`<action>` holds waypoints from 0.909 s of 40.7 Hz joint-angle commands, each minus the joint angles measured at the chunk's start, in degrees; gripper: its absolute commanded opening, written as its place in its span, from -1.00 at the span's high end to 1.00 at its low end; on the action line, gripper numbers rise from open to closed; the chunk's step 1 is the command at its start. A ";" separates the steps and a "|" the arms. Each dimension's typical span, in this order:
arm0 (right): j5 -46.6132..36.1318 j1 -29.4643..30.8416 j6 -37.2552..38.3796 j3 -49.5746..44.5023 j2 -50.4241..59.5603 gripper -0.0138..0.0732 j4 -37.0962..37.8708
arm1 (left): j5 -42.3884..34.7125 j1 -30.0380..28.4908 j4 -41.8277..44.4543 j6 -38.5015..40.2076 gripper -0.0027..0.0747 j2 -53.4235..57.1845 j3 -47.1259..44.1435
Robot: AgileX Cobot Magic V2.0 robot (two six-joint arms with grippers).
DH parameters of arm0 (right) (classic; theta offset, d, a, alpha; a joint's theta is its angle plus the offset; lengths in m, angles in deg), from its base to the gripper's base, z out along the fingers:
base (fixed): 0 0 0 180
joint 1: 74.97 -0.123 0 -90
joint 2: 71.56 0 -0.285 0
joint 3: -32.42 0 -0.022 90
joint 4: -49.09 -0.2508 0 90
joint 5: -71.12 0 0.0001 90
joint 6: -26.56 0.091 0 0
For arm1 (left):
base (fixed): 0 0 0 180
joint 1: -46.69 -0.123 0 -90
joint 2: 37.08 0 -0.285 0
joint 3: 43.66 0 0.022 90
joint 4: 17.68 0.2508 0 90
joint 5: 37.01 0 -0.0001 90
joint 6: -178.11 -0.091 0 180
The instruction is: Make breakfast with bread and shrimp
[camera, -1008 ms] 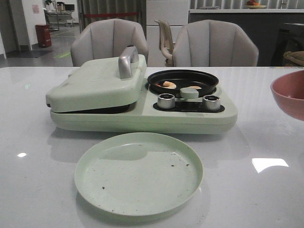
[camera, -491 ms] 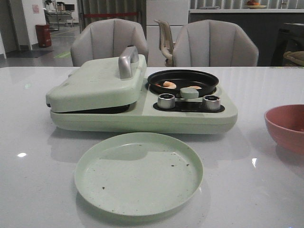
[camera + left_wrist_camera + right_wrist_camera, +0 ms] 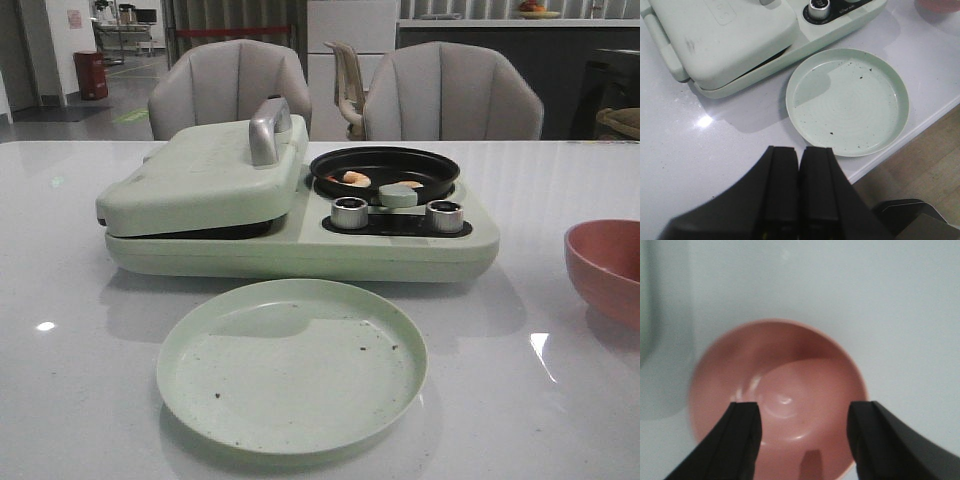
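Note:
Orange-pink shrimp (image 3: 356,178) lie in the small black round pan (image 3: 385,170) on the right half of the pale green breakfast maker (image 3: 300,240). Its left lid (image 3: 205,180) is down, and the bread is hidden. An empty green plate (image 3: 292,365) (image 3: 847,102) sits in front of the machine. My left gripper (image 3: 799,155) is shut with nothing in it, hovering over the table near the plate's edge. My right gripper (image 3: 804,412) is open above an empty pink bowl (image 3: 777,400) (image 3: 608,268) at the table's right side.
Two silver knobs (image 3: 350,212) stand on the maker's front panel. A chrome handle (image 3: 268,128) tops the lid. Two grey chairs (image 3: 440,95) stand behind the table. The table's near edge (image 3: 920,125) runs close to the plate.
The pink bowl came down from raised at the right edge to rest on the table, then slid slightly right. My right gripper moved a little sideways and opened wider.

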 commanded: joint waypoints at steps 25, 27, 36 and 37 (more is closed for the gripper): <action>-2.47 -6.52 -1.01 -27.09 40.46 -0.45 -1.46 | -3.69 0.45 -0.41 0.47 0.67 0.55 1.49; -1.98 -6.52 -1.01 -28.70 42.78 -0.45 -1.46 | -3.69 0.45 -0.41 0.47 0.67 0.55 1.49; -0.33 -6.52 -1.01 -32.09 50.04 -0.26 -1.46 | -3.69 0.45 -0.41 0.47 0.67 0.55 1.49; -0.33 -6.52 -1.01 -32.21 50.58 -0.17 -1.46 | -3.69 0.45 -0.41 0.47 0.67 0.55 1.49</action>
